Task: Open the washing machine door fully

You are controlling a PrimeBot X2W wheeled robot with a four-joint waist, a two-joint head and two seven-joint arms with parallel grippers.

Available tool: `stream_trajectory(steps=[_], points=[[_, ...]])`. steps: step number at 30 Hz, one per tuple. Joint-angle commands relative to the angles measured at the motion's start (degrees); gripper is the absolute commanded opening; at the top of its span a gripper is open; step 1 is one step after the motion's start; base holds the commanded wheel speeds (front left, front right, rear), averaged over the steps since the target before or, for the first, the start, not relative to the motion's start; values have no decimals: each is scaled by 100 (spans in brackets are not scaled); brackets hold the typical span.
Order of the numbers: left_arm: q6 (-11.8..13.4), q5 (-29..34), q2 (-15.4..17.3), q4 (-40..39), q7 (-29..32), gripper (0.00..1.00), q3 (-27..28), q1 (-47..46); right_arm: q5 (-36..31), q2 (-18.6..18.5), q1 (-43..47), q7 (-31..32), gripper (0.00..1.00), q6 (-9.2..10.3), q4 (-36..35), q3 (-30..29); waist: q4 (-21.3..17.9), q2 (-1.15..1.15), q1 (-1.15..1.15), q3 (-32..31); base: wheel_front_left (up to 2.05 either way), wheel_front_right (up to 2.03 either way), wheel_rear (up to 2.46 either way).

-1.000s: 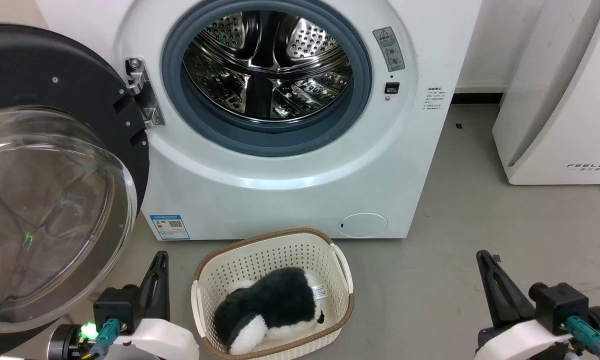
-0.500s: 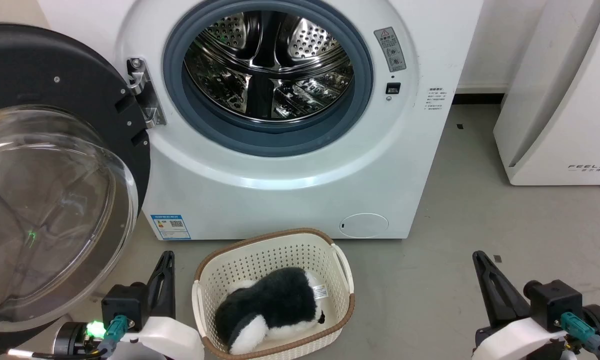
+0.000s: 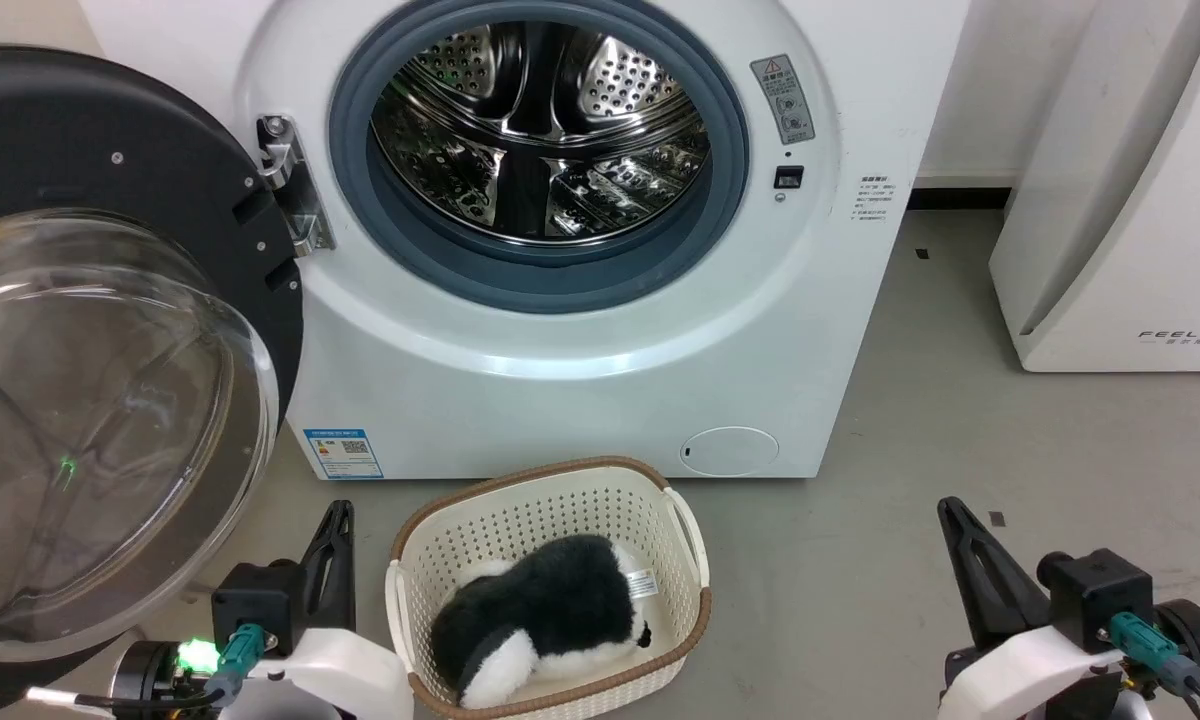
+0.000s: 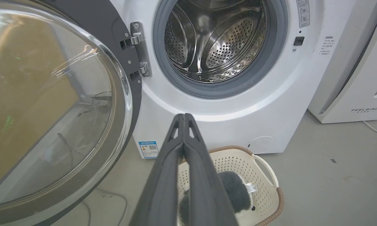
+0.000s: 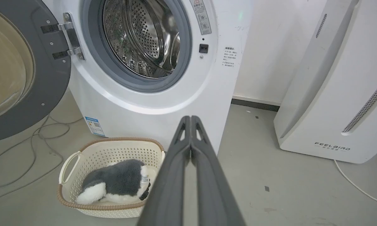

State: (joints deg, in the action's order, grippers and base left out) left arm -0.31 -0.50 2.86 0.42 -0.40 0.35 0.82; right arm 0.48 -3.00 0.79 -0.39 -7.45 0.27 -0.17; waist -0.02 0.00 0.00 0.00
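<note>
Judging by how the door (image 3: 110, 130) hangs swung out to the left of the washing machine (image 3: 580, 400), I reckon the opening is about done; any next move is a light push on its rim. My left gripper (image 3: 340, 512), pinched closed and empty, sits near the door's lower edge; my right gripper (image 3: 950, 505), likewise closed, is well apart.

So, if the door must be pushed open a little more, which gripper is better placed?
Probably the left gripper: shut, it sits just beside the washing machine door, swung out on the robot's left. The right gripper is across the basket, far from it.
</note>
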Motion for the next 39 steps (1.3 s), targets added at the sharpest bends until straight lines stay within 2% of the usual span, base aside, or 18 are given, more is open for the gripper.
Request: stream_trajectory(steps=[1,39], points=[[31,50,2,-42,40,0,-35,-82,-48,13,-79,39,0,-3,-27,17,2,0,0,0,0,0,0],[31,50,2,-42,40,0,-35,-82,-48,13,-79,39,0,-3,-27,17,2,0,0,0,0,0,0]])
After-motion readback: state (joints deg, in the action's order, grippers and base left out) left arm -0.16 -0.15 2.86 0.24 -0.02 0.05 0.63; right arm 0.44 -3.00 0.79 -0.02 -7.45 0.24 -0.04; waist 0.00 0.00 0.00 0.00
